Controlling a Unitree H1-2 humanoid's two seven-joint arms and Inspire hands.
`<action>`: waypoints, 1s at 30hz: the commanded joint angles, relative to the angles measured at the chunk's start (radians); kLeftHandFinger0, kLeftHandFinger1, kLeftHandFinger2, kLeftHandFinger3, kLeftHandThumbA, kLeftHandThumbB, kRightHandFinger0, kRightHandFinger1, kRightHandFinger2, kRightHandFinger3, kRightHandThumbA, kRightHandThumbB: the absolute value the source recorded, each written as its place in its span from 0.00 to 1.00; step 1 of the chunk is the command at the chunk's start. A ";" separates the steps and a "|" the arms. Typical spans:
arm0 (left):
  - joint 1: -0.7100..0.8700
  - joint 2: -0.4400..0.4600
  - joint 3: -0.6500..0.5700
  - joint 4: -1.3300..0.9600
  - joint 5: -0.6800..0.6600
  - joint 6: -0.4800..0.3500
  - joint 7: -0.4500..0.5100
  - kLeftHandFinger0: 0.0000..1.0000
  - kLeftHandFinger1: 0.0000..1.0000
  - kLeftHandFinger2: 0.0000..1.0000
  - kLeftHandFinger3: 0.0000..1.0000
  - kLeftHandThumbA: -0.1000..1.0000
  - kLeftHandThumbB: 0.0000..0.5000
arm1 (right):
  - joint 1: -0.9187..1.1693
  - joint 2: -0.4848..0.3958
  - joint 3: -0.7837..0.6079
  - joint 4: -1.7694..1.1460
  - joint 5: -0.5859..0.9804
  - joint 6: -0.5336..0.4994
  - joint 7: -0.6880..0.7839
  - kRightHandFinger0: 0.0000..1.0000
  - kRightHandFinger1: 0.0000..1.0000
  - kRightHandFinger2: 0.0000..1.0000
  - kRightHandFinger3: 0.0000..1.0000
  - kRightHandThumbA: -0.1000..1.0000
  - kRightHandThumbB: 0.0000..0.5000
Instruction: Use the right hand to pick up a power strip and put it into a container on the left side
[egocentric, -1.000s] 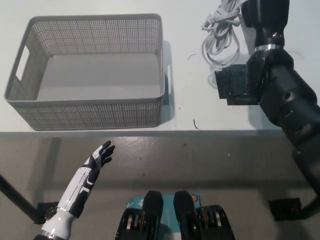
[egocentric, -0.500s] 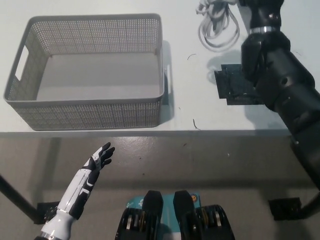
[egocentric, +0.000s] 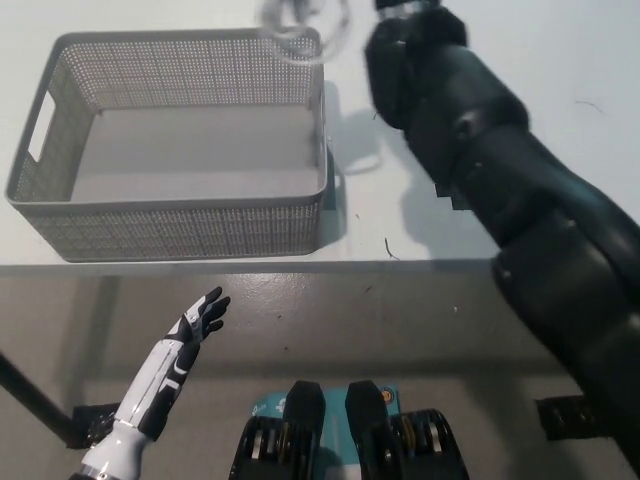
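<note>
**Cable over the basket's far rim**

The black right arm is reaching diagonally across the white counter from the near right toward the far middle, filling most of the right side of the view. The right hand itself is sitting at the very top edge, mostly cut off by the frame, so I cannot tell how its fingers are set or what they are gripping. Just left of it, a blurred loop of white cable is hanging above the far right corner of the grey mesh basket; the power strip's body is not visible. The basket is standing on the left part of the counter, nothing inside it. Down at the near left, below the counter edge, the white left hand is resting with fingers spread, holding nothing.
</note>
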 joint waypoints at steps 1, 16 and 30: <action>0.001 0.015 -0.008 -0.040 -0.003 -0.004 -0.016 1.00 1.00 1.00 1.00 1.00 0.51 | -0.147 0.041 0.014 -0.027 -0.010 0.004 -0.013 0.00 0.00 0.30 0.20 0.00 0.37; -0.025 0.031 -0.025 -0.045 0.023 0.011 -0.026 1.00 1.00 1.00 1.00 1.00 0.52 | -0.152 0.187 -0.006 0.056 0.046 0.127 0.208 0.00 0.00 0.43 0.29 0.00 0.61; -0.041 0.042 -0.037 -0.043 0.016 0.001 -0.035 1.00 1.00 1.00 1.00 1.00 0.49 | -0.101 0.189 -0.023 0.078 0.077 0.157 0.387 0.00 0.00 0.32 0.51 0.00 0.53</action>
